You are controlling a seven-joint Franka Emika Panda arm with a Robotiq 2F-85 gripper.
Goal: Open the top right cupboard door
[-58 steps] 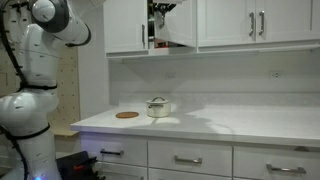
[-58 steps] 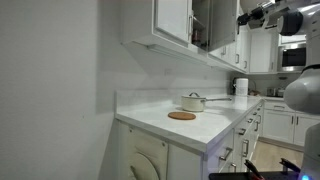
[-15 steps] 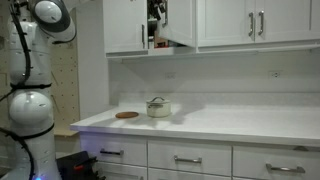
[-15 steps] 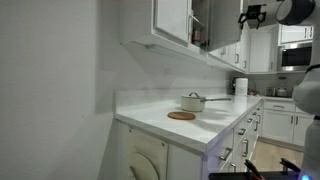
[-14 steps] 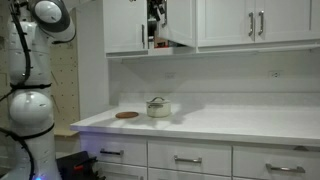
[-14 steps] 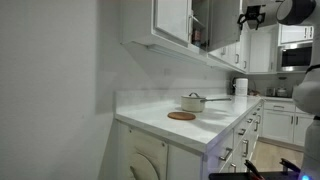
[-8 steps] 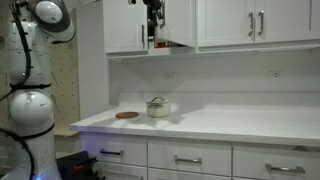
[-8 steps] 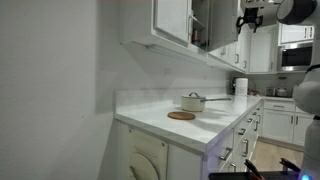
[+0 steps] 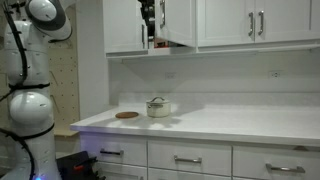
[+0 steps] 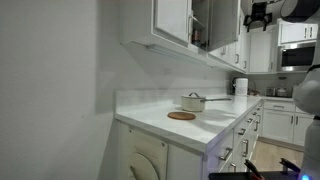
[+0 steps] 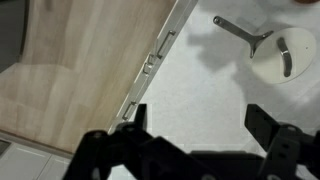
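The top right cupboard door [image 9: 178, 22] is a narrow white panel door that stands ajar, with a dark gap showing the shelf inside along its left edge. In an exterior view the door [image 10: 224, 30] hangs swung out from the cabinet row. My gripper [image 9: 149, 14] is high up in front of that gap, near the door's left edge, and it shows beside the swung door in an exterior view as well [image 10: 258, 14]. In the wrist view the gripper [image 11: 198, 125] is open and looks down at the counter. Nothing is between the fingers.
A lidded pot [image 9: 157, 107] and a round wooden trivet [image 9: 127, 115] sit on the white counter [image 9: 230, 122] below. The twin white door [image 9: 125, 25] hangs shut to the left and wider doors [image 9: 250, 22] to the right. Drawers with bar handles [image 9: 188, 159] run under the counter.
My gripper has drifted a little down and has opened. The door has stayed ajar at the same angle.
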